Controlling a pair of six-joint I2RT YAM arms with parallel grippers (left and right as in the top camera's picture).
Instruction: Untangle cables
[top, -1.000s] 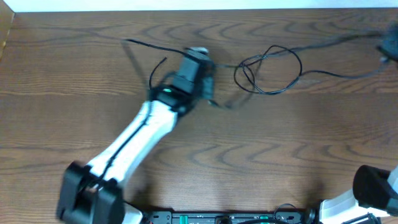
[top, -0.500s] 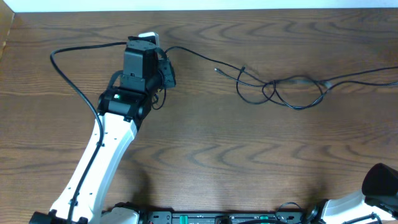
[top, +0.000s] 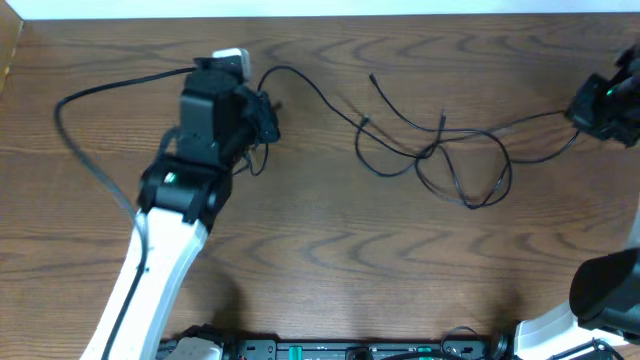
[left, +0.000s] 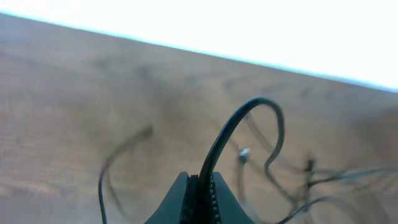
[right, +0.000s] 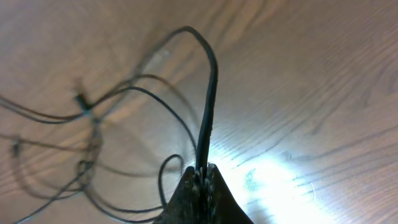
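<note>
Left pincer (left: 199, 196) and right pincer (right: 202, 180) each clamped tight on a black strand of the cables (top: 432, 150), which run left-right along the worktop (top: 330, 250) between them, tangle somewhat nearer the right arm.

Overhead: bright, even light, faint soft shadows beside the cables (top: 432, 150), mostly sharp. Left wrist: top band blown out white, table (left: 74, 112) soft, far strands smeared. Right wrist: strong glare patch lower right, far strands blurry.
</note>
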